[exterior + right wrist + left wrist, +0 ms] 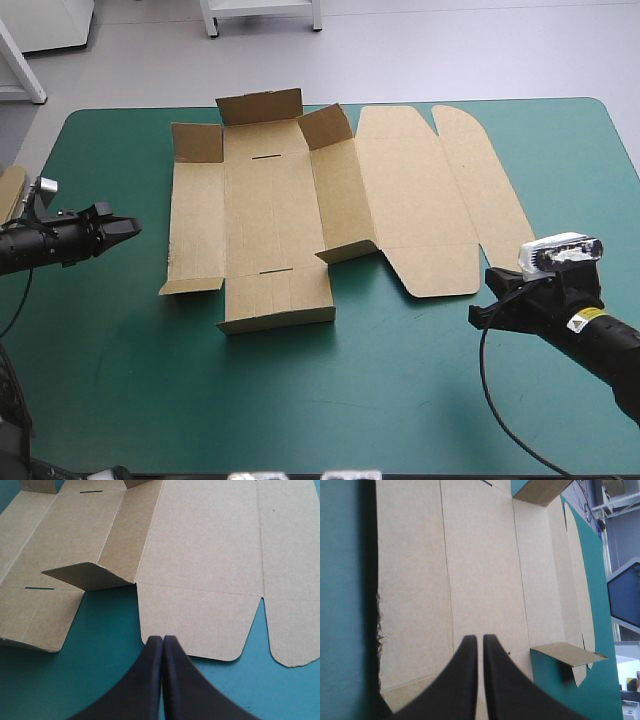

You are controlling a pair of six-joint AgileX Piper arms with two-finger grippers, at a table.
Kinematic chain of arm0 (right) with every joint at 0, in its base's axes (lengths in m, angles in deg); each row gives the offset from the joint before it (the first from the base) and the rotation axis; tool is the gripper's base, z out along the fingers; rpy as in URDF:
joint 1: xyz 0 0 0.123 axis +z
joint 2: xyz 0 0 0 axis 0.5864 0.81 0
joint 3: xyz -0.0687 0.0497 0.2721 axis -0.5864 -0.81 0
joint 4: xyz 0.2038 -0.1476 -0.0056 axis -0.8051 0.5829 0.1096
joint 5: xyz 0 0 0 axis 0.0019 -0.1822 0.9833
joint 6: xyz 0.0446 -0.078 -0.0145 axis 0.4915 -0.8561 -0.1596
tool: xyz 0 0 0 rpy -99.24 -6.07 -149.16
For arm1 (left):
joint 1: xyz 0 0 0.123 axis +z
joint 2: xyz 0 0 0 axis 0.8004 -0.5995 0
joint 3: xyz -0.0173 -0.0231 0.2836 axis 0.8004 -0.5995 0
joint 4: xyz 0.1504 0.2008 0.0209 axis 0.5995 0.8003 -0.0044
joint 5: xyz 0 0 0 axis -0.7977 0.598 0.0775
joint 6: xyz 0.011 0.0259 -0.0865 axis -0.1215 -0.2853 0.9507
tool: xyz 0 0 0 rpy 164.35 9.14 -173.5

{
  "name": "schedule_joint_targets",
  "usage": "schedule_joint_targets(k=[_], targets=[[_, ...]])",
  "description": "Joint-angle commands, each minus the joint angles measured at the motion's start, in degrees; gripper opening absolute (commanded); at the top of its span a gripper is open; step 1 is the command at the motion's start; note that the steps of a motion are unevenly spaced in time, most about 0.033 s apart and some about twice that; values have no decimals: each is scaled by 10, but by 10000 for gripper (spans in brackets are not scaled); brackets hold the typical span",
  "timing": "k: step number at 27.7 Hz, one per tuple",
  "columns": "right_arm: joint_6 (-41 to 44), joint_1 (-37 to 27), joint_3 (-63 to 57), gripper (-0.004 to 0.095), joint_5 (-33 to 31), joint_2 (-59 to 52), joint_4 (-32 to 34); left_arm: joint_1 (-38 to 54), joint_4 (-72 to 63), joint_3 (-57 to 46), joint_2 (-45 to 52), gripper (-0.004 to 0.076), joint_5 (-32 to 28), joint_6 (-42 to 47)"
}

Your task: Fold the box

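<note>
We see the teal-green cover (pixel 330 400) bare along its near half; the box (pixel 270 200) rests mostly flat across the middle and far part, a few flaps (pixel 258 105) tilted up. Our left gripper (pixel 134 228) is off the box's left edge, our right gripper (pixel 474 318) off the lid's (pixel 420 200) near edge, both clenched on nothing and clear of the box.

The high camera is looking forward and down from behind, taking in the bench (pixel 350 400) with the box (pixel 270 200) toward 12 o'clock. The left wrist camera is sitting close at the box's 9 o'clock, facing 3 o'clock along the left gripper (pixel 130 228); the right wrist camera is sitting at 4 o'clock, facing 11 o'clock along the right gripper (pixel 482 315). All three are sharing the box's middle panels.
</note>
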Motion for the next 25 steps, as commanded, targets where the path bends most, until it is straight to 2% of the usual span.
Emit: schedule_joint_targets(k=[1,3,7,9,25], targets=[[-5,1,15,-4,33,0,-11,1,-44,18,-5,85,65,-12],[-5,1,15,-4,33,0,-11,1,-30,18,-15,161,65,-13],[-5,1,15,-4,33,0,-11,1,-25,18,-39,365,65,-18],[-5,1,15,-4,33,0,-11,1,-25,18,-49,435,65,-28],[0,1,15,-4,33,0,-11,-61,77,45,-148,445,65,-26]])
